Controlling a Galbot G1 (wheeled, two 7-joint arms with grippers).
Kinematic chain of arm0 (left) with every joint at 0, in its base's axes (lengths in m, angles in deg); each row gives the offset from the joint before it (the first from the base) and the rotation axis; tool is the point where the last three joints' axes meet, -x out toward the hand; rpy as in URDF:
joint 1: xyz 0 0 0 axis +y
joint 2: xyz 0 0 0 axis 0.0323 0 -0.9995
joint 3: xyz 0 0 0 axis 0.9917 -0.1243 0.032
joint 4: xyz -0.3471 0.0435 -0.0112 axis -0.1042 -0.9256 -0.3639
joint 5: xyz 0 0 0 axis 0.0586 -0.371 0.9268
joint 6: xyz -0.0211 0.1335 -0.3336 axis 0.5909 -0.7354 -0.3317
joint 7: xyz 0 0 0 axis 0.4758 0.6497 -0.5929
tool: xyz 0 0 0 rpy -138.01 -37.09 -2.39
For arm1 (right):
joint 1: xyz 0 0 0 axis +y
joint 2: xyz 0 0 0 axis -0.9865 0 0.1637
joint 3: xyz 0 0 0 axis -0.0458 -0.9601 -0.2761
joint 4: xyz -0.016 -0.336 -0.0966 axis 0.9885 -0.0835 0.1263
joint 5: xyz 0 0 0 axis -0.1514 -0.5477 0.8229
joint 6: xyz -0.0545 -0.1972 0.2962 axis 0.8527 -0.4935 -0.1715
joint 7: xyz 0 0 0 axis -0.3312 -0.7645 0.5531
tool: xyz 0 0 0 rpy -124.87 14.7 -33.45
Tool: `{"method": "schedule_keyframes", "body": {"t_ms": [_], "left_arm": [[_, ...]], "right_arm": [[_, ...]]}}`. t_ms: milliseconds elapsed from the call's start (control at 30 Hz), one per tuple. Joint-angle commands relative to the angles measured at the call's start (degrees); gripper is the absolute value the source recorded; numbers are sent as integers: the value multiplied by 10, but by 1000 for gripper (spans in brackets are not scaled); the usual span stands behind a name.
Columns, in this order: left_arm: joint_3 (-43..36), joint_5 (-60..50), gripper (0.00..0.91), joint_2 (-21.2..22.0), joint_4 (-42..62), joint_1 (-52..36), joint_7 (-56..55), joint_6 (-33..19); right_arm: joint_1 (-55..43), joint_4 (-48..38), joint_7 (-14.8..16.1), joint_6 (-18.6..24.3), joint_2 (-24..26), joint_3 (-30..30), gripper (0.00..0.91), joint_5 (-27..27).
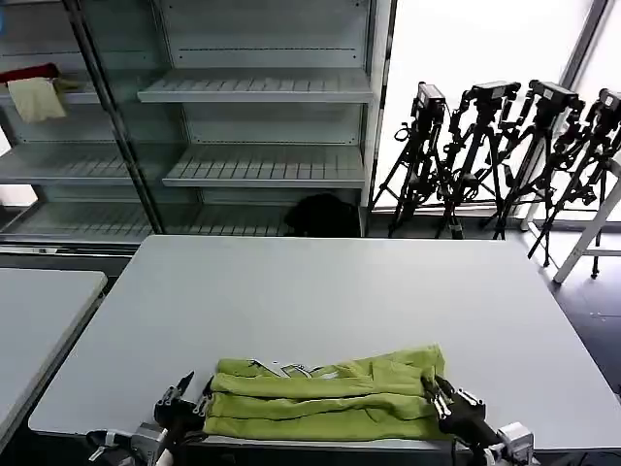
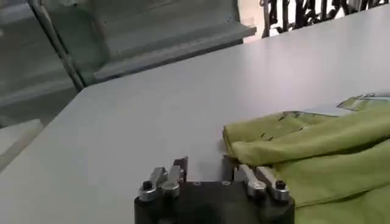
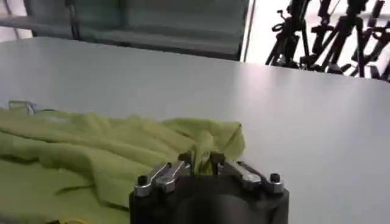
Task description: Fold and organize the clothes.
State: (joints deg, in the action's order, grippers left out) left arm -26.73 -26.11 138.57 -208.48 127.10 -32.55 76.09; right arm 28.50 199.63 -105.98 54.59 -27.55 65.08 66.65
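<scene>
We found the lime T-shirt (image 1: pixel 325 398) folded into a long band along the table's (image 1: pixel 320 291) near edge. Our left gripper (image 1: pixel 186 391) sat at its left end, fingers spread and holding nothing; our right gripper (image 1: pixel 434 387) had closed on the right end's fabric.

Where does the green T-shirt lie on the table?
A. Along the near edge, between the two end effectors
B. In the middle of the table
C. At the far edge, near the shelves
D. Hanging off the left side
A: the T-shirt lies bunched along the table's near edge, with the left end effector at one end and the right end effector at the other.
</scene>
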Motion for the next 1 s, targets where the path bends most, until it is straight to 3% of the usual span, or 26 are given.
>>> {"method": "schedule_keyframes", "body": {"t_ms": [33,100,167,300,400,500,567,600,633,667,700,833,1000], "left_arm": [[5,-49,907,-4,-20,18,3,-14],[16,-52,907,-7,-42,32,2,-8],[27,-50,907,-14,-81,46,1,5],[39,-38,907,-16,-135,70,-8,23],[26,-31,907,10,-161,75,-22,21],[7,10,907,61,-155,72,-33,0],[-2,34,907,90,-146,68,-37,-12],[-6,59,907,121,-141,62,-36,-15],[-11,73,907,137,-139,56,-38,-16],[-14,80,907,155,-135,52,-38,-17],[-20,83,907,174,-128,49,-38,-25],[-34,70,907,216,-77,42,-44,-61],[-43,54,907,228,-25,33,-46,-96]], "right_arm": [[2,28,-139,-4,-34,-46,907,-15],[-1,45,-157,-9,-37,-36,907,-17],[0,70,-156,-13,-35,-9,907,-17],[4,124,-139,-18,-29,51,907,-16],[4,137,-110,-10,-31,91,907,-19],[6,103,-51,34,-27,123,907,-29],[32,81,5,70,-14,145,907,-14],[56,56,69,101,-2,166,907,-2],[71,38,96,130,9,175,907,2],[76,27,102,140,11,176,907,2],[89,1,135,173,13,182,907,1],[101,-25,155,200,10,187,907,3],[97,-34,161,205,4,187,907,3]]}}
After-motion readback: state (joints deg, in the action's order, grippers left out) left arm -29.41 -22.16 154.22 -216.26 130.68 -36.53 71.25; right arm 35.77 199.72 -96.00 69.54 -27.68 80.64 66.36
